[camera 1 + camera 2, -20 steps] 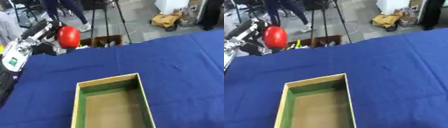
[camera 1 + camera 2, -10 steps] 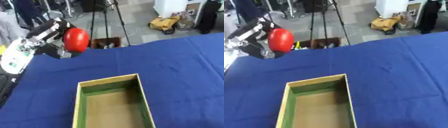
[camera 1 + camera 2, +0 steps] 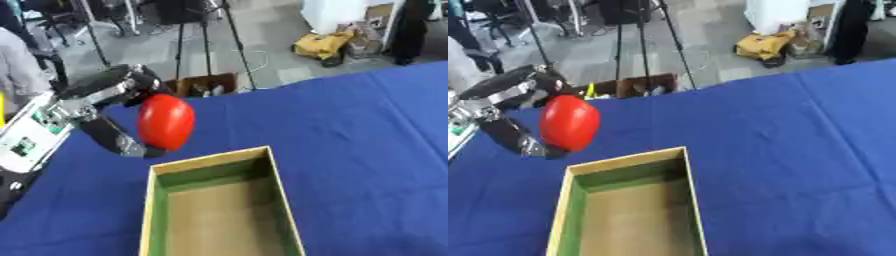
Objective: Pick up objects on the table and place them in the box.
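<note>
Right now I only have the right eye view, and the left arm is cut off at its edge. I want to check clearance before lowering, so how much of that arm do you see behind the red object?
Observer: In the left eye view the left hand is curled round the red object. Behind it, the white forearm cover shows, running down to the picture's lower left edge.
Operator: Is that forearm over the box?
Observer: No. It lies to the left of the box, apart from its left wall, above the blue tablecloth.
</note>
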Robot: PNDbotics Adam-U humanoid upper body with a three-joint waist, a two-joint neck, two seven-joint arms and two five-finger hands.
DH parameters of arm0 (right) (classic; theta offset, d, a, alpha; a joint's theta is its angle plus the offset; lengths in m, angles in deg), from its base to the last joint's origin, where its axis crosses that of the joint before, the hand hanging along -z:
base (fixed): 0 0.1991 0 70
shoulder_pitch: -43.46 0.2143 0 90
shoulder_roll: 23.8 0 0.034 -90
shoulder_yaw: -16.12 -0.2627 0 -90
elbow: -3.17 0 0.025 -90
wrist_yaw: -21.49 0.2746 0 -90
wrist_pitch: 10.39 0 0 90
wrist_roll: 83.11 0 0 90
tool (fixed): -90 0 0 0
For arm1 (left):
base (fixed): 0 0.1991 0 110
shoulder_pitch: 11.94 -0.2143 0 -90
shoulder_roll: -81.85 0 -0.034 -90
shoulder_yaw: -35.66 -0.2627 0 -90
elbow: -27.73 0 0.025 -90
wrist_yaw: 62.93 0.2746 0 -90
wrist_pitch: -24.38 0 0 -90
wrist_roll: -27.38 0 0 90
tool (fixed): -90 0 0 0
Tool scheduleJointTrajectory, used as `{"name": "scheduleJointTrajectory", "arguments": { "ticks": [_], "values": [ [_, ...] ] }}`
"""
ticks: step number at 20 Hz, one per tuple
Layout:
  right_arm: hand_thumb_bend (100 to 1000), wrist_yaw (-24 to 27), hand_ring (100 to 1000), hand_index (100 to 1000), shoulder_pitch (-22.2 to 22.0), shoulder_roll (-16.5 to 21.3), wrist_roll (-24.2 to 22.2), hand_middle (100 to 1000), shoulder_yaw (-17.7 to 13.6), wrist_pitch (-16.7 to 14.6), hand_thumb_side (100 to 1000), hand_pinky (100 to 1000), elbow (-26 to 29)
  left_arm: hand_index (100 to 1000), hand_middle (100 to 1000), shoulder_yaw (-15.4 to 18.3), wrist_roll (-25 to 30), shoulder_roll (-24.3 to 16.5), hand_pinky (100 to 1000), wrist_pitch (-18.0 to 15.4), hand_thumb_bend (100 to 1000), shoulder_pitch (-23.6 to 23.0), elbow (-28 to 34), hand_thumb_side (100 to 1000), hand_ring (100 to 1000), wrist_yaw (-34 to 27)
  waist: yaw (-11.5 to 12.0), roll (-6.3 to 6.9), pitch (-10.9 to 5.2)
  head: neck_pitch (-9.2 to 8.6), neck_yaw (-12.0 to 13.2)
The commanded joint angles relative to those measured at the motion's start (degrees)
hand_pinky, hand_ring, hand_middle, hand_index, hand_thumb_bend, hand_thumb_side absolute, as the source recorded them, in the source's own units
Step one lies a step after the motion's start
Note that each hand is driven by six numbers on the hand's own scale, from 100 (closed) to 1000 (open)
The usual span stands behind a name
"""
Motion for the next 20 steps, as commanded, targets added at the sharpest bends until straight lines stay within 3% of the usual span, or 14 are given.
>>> {"name": "scheduleJointTrajectory", "arguments": {
  "ticks": [1, 10, 20],
  "values": [
    [149, -0.01, 424, 616, 0.63, 0.80, 0.04, 413, -0.22, 0.26, 806, 324, 1.23, 549, 359, -0.85, 1.71, -2.75, 100, 0.81, 100, 0.32, 5.05, 346, 316, -0.27, 0.05, -0.30, -0.76, -0.08, 0.06],
    [154, -0.46, 423, 615, 0.76, 0.55, -0.08, 412, -0.03, 0.44, 804, 323, 1.23, 552, 376, -4.87, 5.05, -3.40, 102, 2.38, 100, -0.01, 8.81, 347, 341, 4.34, -0.07, -0.12, -0.48, 0.03, 1.05],
    [160, -1.37, 423, 615, 0.56, 0.01, -0.34, 410, 0.09, 0.87, 801, 322, 1.23, 544, 400, -8.54, 12.90, 0.69, 147, 1.24, 100, 2.97, 4.36, 363, 374, 10.00, -0.04, 0.01, -0.39, 0.58, 1.49]
  ]
}}
